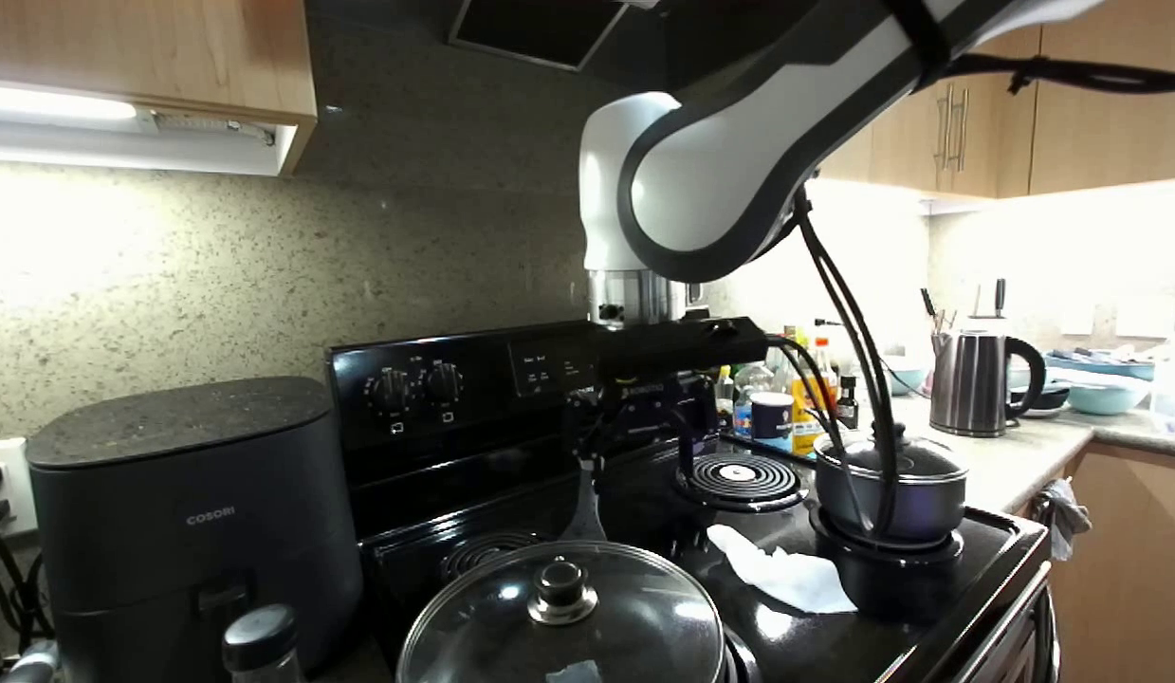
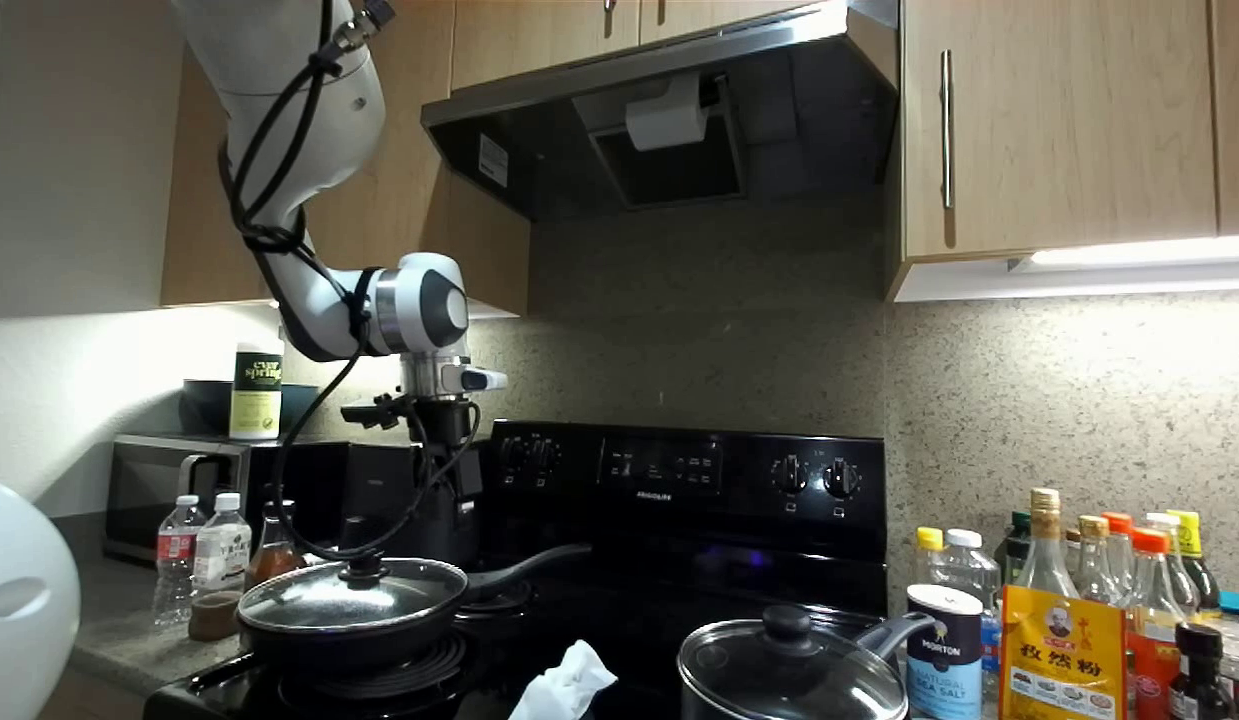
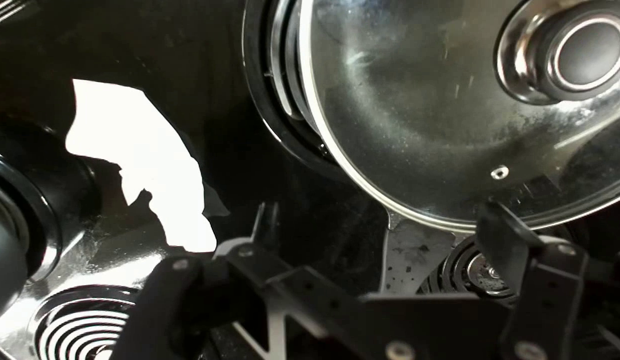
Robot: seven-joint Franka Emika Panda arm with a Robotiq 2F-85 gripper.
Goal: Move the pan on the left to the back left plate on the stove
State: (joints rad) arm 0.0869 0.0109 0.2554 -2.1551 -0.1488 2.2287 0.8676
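Note:
The wide dark pan with its domed glass lid sits on the front left ring, in both exterior views [image 1: 492, 631] [image 2: 349, 640] and in the wrist view [image 3: 415, 110]. Its long handle [image 1: 585, 517] [image 2: 529, 570] [image 3: 405, 255] points toward the stove's back panel. The back left plate [image 1: 483, 550] [image 2: 501, 600] [image 3: 482, 270] is a bare coil beside the handle, partly hidden by pan and gripper. My gripper [image 1: 634, 465] [image 2: 444, 485] [image 3: 385, 225] is open above the handle, its fingers wide apart on either side in the wrist view. I cannot tell how far above. Nothing is held.
A smaller lidded pot [image 1: 895, 498] [image 2: 789, 670] stands front right. A white tissue [image 1: 781, 569] [image 2: 564, 685] [image 3: 144, 155] lies mid-stove. The back right coil [image 1: 739, 474] is bare. An air fryer [image 1: 189, 512] stands left of the stove; salt [image 2: 944, 650] and bottles stand right.

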